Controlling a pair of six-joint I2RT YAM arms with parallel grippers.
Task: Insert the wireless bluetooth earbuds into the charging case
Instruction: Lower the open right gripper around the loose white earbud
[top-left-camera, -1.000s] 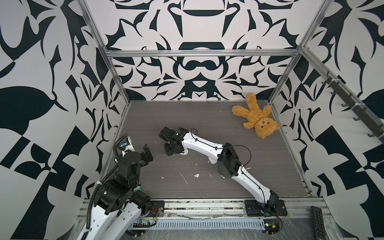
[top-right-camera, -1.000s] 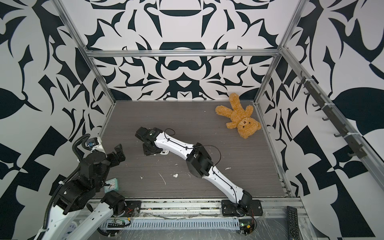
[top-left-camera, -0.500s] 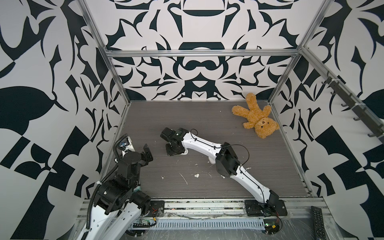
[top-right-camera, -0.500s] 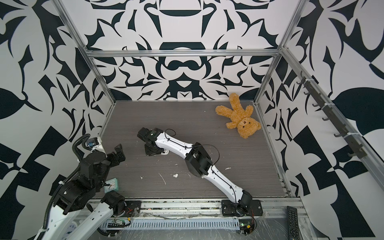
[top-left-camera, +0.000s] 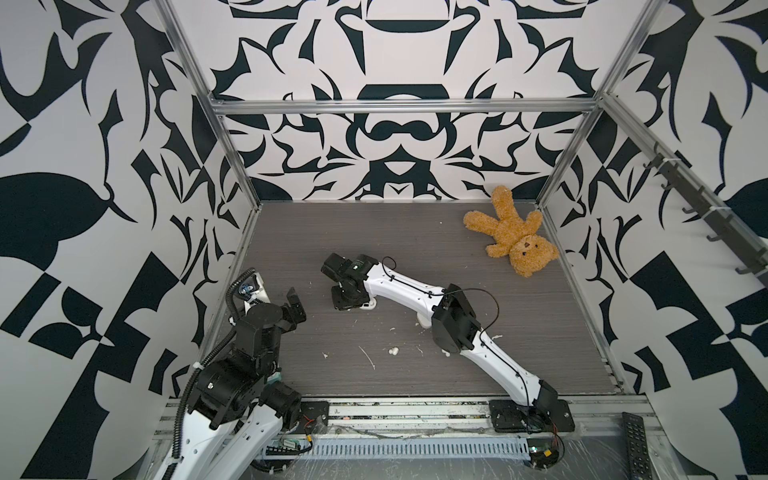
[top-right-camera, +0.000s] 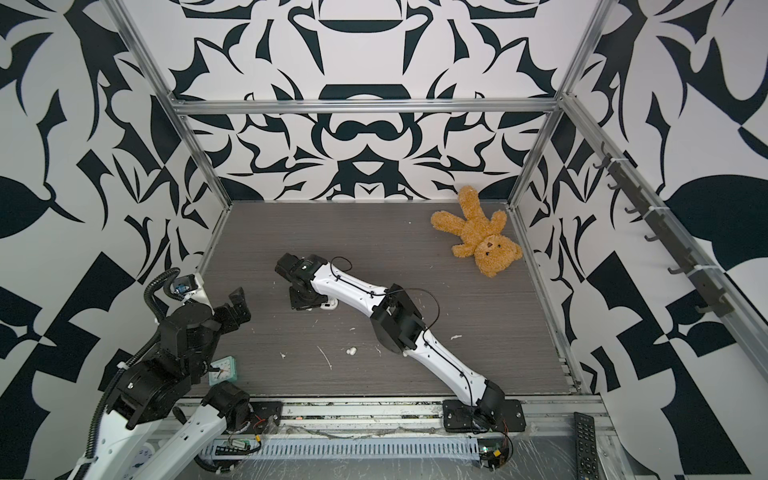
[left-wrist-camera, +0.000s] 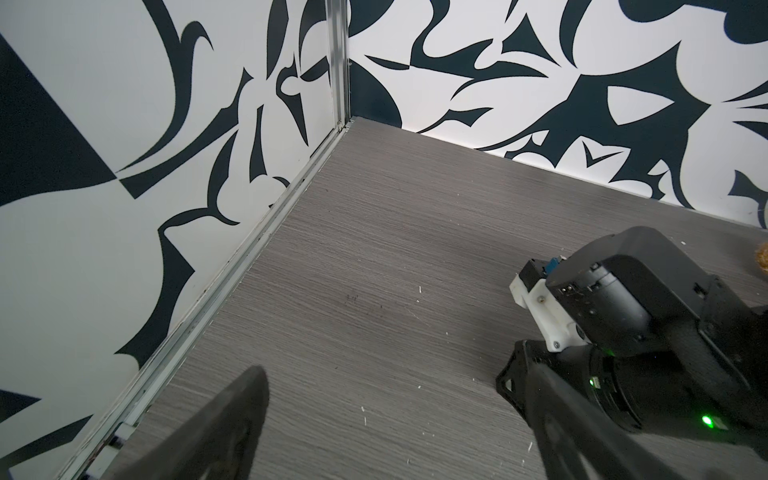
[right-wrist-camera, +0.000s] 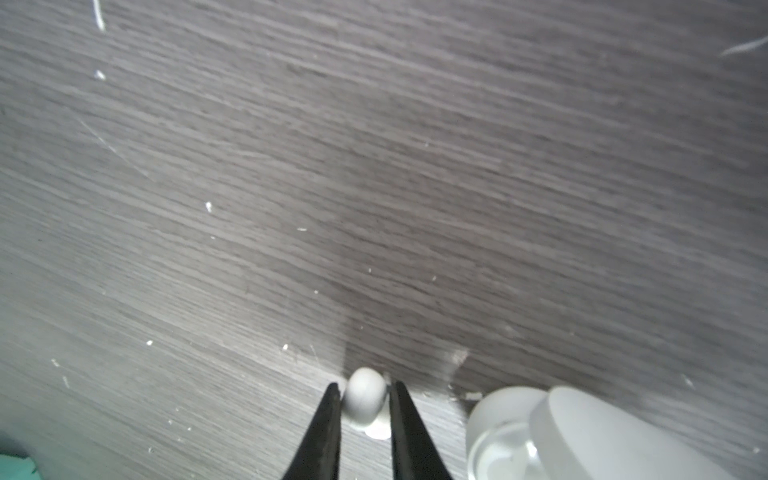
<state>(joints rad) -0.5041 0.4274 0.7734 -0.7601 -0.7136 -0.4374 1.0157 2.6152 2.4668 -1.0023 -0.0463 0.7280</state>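
Early stage: 1 earbud (right-wrist-camera: 365, 392), on counter (top-left-camera: 415, 232) at lower centre of rt wrist view, is pinched by right pincer (right-wrist-camera: 365, 400) beside charging case (right-wrist-camera: 540, 436), not yet inserted; 2nd earbud (top-left-camera: 392, 351) is seen loose mid-counter; left pincer (top-left-camera: 296, 308) is held spread, empty.

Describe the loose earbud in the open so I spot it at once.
Find the right arm's black elbow over the grey table. Just left of it in a top view, toward the front edge, lies the loose earbud: a rounded white two-lobed blob, unlike the thin white streak beside it.
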